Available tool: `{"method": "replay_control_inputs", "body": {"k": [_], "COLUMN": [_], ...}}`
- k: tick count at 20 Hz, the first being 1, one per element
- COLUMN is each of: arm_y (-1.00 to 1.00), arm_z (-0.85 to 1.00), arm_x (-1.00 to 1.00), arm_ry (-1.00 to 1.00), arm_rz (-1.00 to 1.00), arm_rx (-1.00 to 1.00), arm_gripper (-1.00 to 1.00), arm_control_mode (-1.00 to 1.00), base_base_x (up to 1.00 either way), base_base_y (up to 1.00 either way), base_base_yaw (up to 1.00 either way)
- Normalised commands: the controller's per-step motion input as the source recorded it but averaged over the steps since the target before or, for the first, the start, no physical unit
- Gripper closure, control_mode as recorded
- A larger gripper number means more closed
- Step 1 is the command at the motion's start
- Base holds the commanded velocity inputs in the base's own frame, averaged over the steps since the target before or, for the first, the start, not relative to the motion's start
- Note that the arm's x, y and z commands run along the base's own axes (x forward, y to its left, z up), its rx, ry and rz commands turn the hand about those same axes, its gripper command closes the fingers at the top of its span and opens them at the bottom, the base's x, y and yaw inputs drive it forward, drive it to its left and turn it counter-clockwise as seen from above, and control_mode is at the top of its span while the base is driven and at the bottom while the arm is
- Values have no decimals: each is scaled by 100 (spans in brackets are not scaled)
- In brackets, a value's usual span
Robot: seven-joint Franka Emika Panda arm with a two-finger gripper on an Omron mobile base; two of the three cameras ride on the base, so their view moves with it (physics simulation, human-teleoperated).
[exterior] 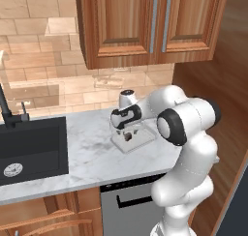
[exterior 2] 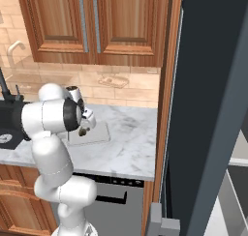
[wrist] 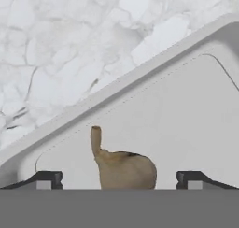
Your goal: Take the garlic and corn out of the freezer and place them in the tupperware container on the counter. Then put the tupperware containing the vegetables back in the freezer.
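The garlic (wrist: 125, 168), a tan bulb with a stub stem, sits inside the clear tupperware container (wrist: 186, 115) on the marbled counter (wrist: 70, 45). My gripper (wrist: 119, 179) hangs just over it, open, with both dark fingertips (wrist: 46, 179) set wide and neither touching the bulb. From the left base view the gripper (exterior: 127, 132) points down into the container (exterior: 140, 140), with the garlic (exterior: 127, 137) under it. The freezer (exterior 2: 208, 109) stands at the right with its long dark door swung out. The corn is out of view.
A black sink (exterior: 29, 145) with a dark faucet is set in the counter (exterior: 92, 143) to the left. Wooden wall cabinets (exterior: 145, 22) hang overhead. A grey appliance with a black panel (exterior: 131, 206) sits below the counter edge. Pale freezer shelves (exterior 2: 237, 182) show at the lower right.
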Motion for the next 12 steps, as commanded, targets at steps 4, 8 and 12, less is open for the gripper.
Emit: {"method": "replay_control_inputs", "body": {"k": [4, 8, 12], "arm_y": [-5, -10, -11], "arm_z": [70, 90, 89], "arm_x": [-23, -63, -80], "arm_ry": [-12, -22, -25], "arm_rz": [0, 0, 0], "arm_rx": [0, 0, 0], "arm_gripper": [-100, -100, -100], "arm_control_mode": [-100, -100, -100], "base_base_x": [0, 0, 0], "base_base_y": [0, 0, 0], "base_base_yaw": [0, 0, 0]}}
